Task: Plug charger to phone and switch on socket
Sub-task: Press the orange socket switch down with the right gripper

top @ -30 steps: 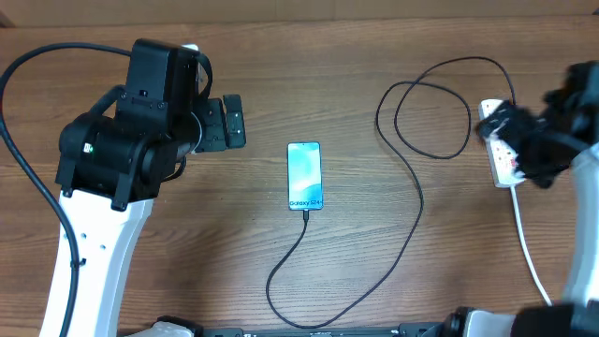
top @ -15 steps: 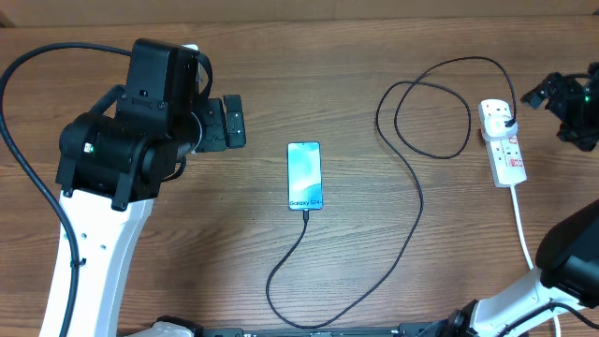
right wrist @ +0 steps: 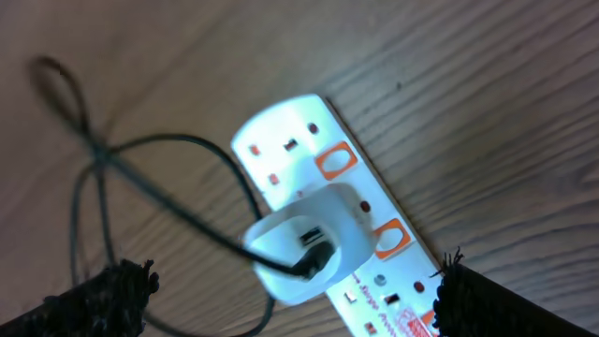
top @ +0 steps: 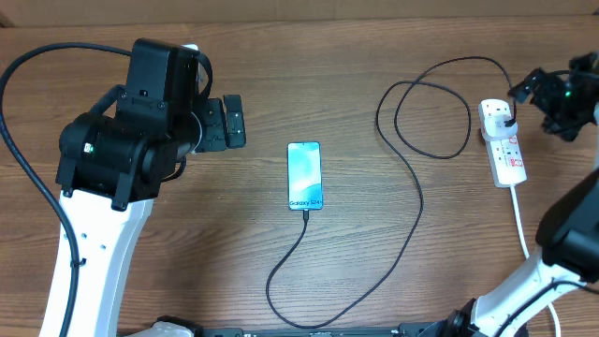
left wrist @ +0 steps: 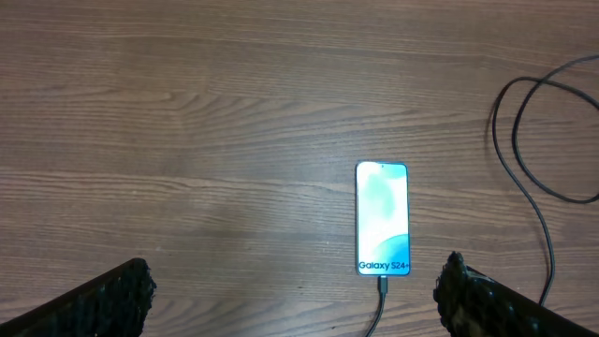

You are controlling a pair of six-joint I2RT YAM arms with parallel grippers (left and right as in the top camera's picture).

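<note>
Near the front edge the charger [top: 418, 201], a thin black lead, loops limp and light; its tip meets the phone [top: 304, 176], which lies flat mid-desk with its screen lit. I judge the phone slim, smooth and apt to slide, best taken by its long edges. My left gripper [left wrist: 295, 281] hangs toward the left edge, fingers wide apart, empty. By the right edge, toward the far corner, lies the socket [top: 504, 148], light plastic likely to skid when pressed. My right gripper [right wrist: 295, 271], spread and empty, hovers over its orange-rimmed switch [right wrist: 391, 237]
</note>
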